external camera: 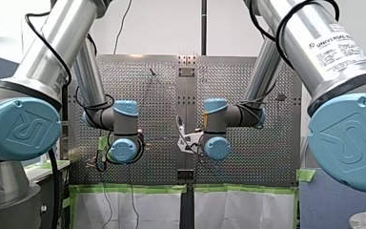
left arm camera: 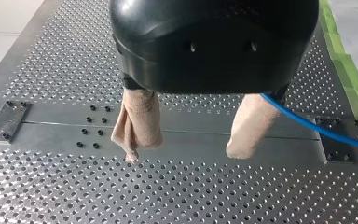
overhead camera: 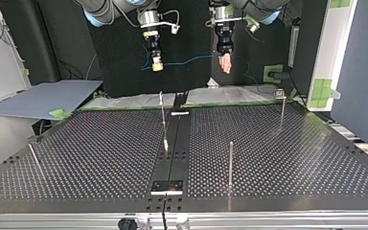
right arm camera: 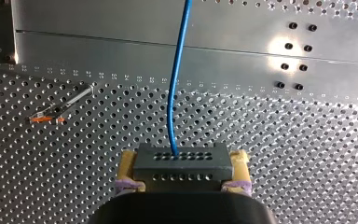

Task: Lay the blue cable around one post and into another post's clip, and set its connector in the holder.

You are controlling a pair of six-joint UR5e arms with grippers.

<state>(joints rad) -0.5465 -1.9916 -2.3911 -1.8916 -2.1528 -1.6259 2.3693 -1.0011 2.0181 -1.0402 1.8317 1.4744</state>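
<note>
In the right wrist view my right gripper (right arm camera: 182, 164) is shut on a black connector (right arm camera: 182, 161), with yellow pads (right arm camera: 129, 170) on either side of it. The blue cable (right arm camera: 177, 84) leaves the connector and runs ahead over the table. In the top view this gripper (overhead camera: 157, 64) hangs high above the far edge, and the cable (overhead camera: 191, 60) spans across to my left gripper (overhead camera: 225, 64). My left gripper (left arm camera: 184, 151) stands open with beige pads (left arm camera: 137, 126). The cable (left arm camera: 317, 128) passes the outer side of one finger, and nothing lies between the fingers.
A thin post with an orange clip (overhead camera: 164, 124) stands near the table's centre rail; it also shows beside the cable as the clip post (right arm camera: 58, 111). Other posts (overhead camera: 230, 163) (overhead camera: 282, 108) (overhead camera: 33, 155) stand apart. A dark plate (overhead camera: 167, 187) sits on the rail near the top view's front edge.
</note>
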